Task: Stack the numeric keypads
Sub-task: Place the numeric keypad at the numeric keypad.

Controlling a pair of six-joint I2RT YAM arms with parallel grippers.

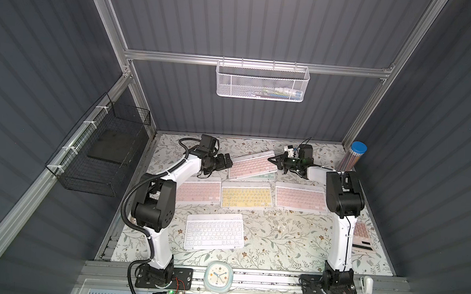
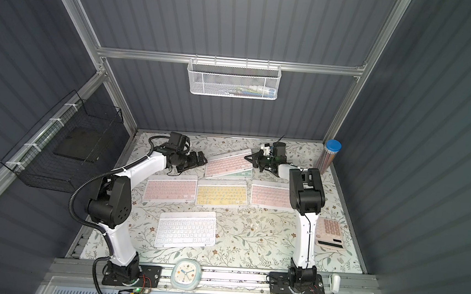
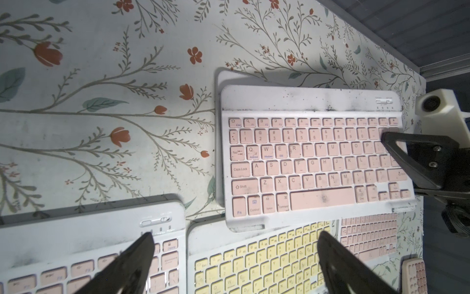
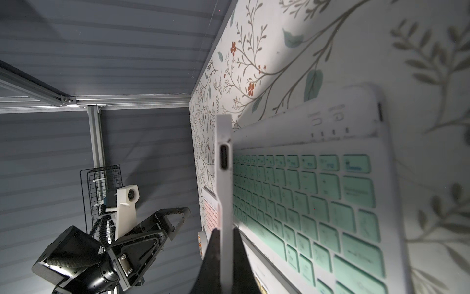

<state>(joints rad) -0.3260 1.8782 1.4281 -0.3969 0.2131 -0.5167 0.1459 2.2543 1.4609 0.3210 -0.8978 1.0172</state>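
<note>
At the left we find the left arm folded at the elbow, its forearm reaching toward the far middle of the floral table [image 1: 279, 237]. The left gripper [image 1: 228, 162] points rightward with jaws spread wide around nothing, just beside the left short end of the raised pink keypad [image 1: 253, 165]. Nearer the arm bases, the left pink keypad [image 1: 199, 191] lies flat, long axis running left to right; closer still, the white keypad [image 1: 214, 232] lies the same way, slightly skewed. The yellow keypad [image 1: 246, 195] sits just beside the left pink keypad in one row, equally aligned. The raised pink keypad runs diagonally, climbing toward the far right, over the mint-green keypad [image 4: 305, 198]; in the left wrist view we read Esc, Tab, Caps Lock, Shift, Fn, Control and Command on its keys. The right pink keypad [image 1: 300, 197] closes the row. The right arm stands upright, elbow folded, forearm turned leftward, and the right gripper [image 1: 271, 159] is clamped on the raised pink keypad's right short edge. A calculator [image 2: 331, 232] lies at the far right
</note>
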